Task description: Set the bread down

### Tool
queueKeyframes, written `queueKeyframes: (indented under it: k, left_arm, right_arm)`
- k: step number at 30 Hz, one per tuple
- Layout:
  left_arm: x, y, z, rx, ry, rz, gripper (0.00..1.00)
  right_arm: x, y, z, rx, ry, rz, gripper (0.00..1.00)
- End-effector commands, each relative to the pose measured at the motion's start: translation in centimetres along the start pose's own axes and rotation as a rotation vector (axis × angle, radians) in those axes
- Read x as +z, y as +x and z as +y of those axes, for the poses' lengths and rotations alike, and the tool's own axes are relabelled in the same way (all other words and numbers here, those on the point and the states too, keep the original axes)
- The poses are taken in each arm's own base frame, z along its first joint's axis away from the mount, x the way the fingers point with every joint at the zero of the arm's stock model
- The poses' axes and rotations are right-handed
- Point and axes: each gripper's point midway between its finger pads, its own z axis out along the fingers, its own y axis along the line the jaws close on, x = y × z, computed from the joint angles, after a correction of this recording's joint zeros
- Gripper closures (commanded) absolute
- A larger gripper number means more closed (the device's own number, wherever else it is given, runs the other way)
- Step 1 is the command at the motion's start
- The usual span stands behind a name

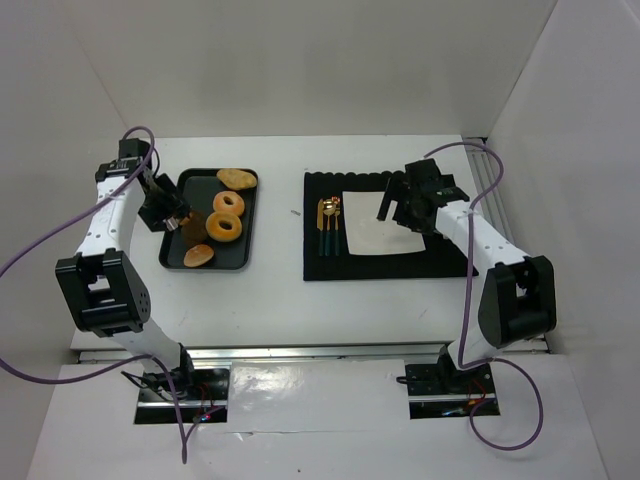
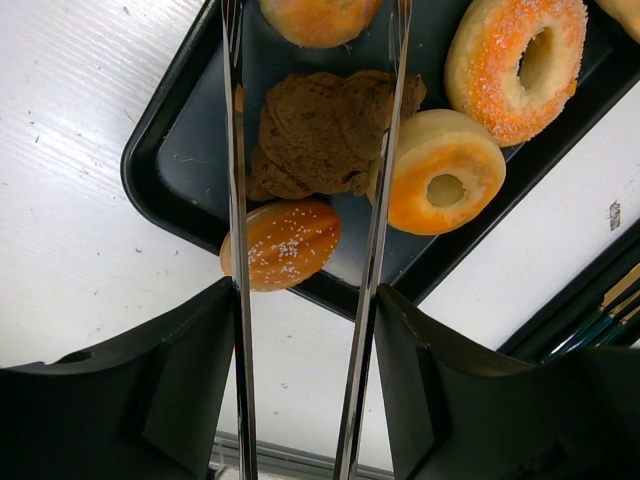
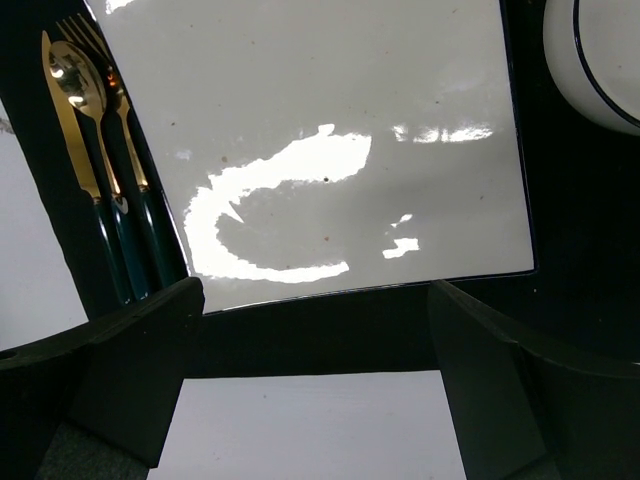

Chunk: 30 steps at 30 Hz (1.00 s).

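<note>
A dark brown bread (image 2: 320, 130) lies on the black tray (image 2: 175, 150) among other pastries. My left gripper (image 2: 305, 300) holds a pair of metal tongs (image 2: 237, 200), whose two arms stand apart on either side of the brown bread. From above, the left gripper (image 1: 160, 205) hovers over the tray's (image 1: 247, 240) left edge. My right gripper (image 3: 315, 330) is open and empty, hanging over the near edge of the white square plate (image 3: 330, 130). In the top view the right gripper (image 1: 395, 210) is over the plate (image 1: 385, 235).
The tray also holds two glazed donuts (image 2: 440, 172) (image 2: 518, 62), a sesame bun (image 2: 282, 243) and another bun (image 1: 237, 178). The plate rests on a black mat (image 1: 380, 268) with gold-and-green cutlery (image 3: 100, 170) on its left. A white dish (image 3: 600, 60) sits to the right of the plate.
</note>
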Motion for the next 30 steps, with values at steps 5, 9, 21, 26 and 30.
queueKeyframes:
  k: [5,9,21,26,30]
  left_arm:
    - [0.4,0.1,-0.3,-0.021,0.025,0.013,0.42]
    - [-1.4,-1.0,-1.0,-0.029,0.057,-0.043,0.63]
    - [-11.2,-3.1,-7.5,0.159,0.310,-0.241,0.89]
    - [-14.4,1.9,-16.2,0.379,0.565,-0.196,0.89]
    - [-13.5,8.7,-23.1,0.519,0.689,-0.056,0.89]
  right_arm:
    - [0.0,-1.6,1.6,-0.006,-0.030,-0.053,0.00]
    - [0.0,-1.4,1.3,-0.006,-0.016,-0.050,0.00]
    - [-0.8,-2.7,2.5,-0.005,-0.055,-0.061,0.00]
    - [-3.5,-6.3,2.3,0.019,-0.029,-0.163,0.00]
    - [-7.4,-9.4,1.0,0.051,-0.013,-0.315,0.00]
